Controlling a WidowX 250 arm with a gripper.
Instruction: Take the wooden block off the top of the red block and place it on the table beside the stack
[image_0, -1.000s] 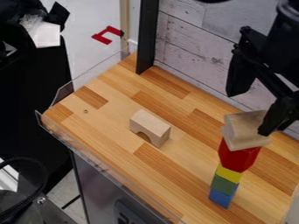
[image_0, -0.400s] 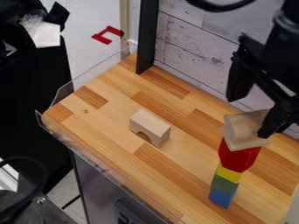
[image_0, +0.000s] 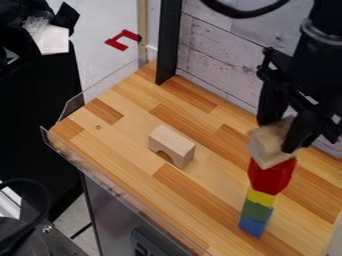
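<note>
The fingers (image_0: 301, 131) stand about a block's width apart, one on either side of the pale top block (image_0: 266, 148), and seem to have hold of it, though how firmly cannot be told. It sits tilted on the red block (image_0: 270, 176), above the yellow block (image_0: 261, 197), green block (image_0: 256, 210) and blue block (image_0: 252, 226). Handling here wants slow, small motions: even pressure from both sides, no sideways push, and the column's narrow lower blocks kept upright. Any lift or release should be straight, so neither finger drags a corner. The wall (image_0: 227, 50) rises behind the fingers, limiting backward room; the arch block (image_0: 174, 142) lies well apart on the counter (image_0: 220, 200), with bare wood between, and the clear rim (image_0: 65, 152) edges the left and near sides.
</note>
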